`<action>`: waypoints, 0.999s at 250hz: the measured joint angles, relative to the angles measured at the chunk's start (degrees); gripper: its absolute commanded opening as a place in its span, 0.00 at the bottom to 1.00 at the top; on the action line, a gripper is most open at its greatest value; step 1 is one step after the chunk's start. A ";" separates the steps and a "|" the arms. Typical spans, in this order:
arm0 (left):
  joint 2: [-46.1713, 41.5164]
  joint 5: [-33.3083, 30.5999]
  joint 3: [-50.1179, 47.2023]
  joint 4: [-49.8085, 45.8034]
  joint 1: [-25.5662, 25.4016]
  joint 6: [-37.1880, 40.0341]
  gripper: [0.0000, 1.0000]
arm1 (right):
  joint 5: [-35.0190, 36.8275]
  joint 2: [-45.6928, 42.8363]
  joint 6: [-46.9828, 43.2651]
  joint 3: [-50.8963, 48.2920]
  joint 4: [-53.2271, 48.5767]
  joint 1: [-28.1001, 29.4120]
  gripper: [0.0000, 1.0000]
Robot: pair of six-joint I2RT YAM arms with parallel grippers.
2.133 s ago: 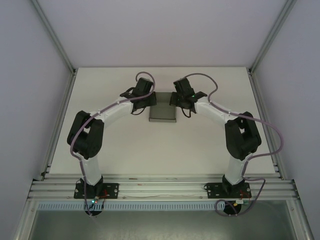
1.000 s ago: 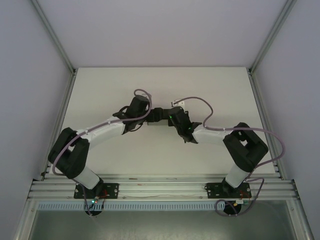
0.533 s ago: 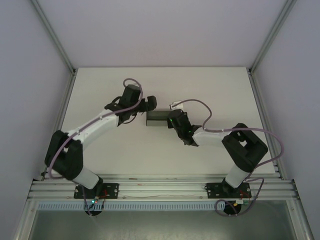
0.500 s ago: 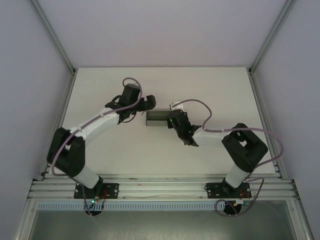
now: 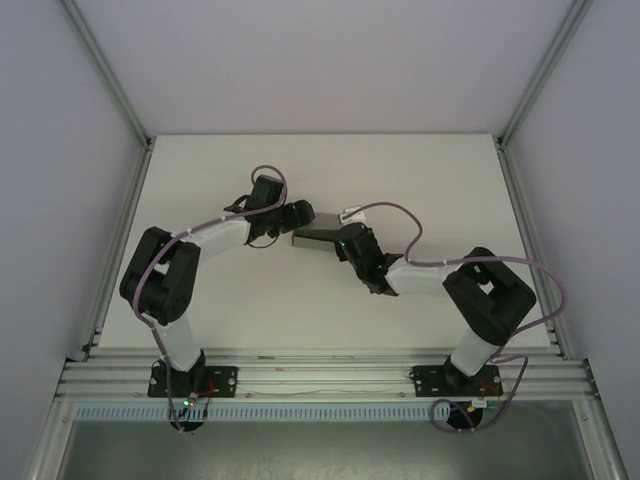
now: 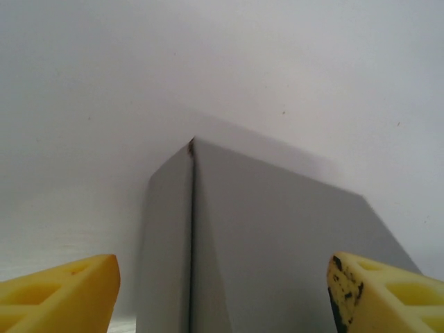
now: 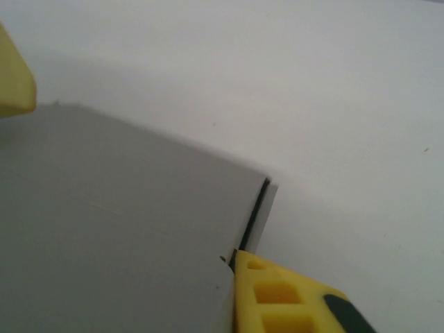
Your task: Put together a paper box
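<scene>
Yellow fingers [image 6: 59,291] of the left gripper [image 6: 222,295] are being held wide apart, gripping nothing, astride the paper box [image 6: 277,243] held up mid-way over the table [image 5: 230,170]. Bare surface is showing all round. One box corner edge is being touched by a finger of the right gripper [image 7: 142,180]; its hold cannot be told.

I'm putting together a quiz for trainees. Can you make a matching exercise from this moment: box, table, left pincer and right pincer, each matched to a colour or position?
Things:
1. box
2. table
3. left pincer
4. right pincer

Descriptions:
a. white
b. one yellow fingertip at the box's edge, by the dark slit
c. plain grey
d. open, with a fingertip on either side of a box corner

Pairs: 1-c, 2-a, 3-d, 4-b
</scene>
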 measured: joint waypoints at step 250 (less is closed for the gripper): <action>7.48 5.49 0.00 7.85 0.20 5.16 0.42 | -27.52 -15.30 13.29 7.13 -23.50 -16.63 0.93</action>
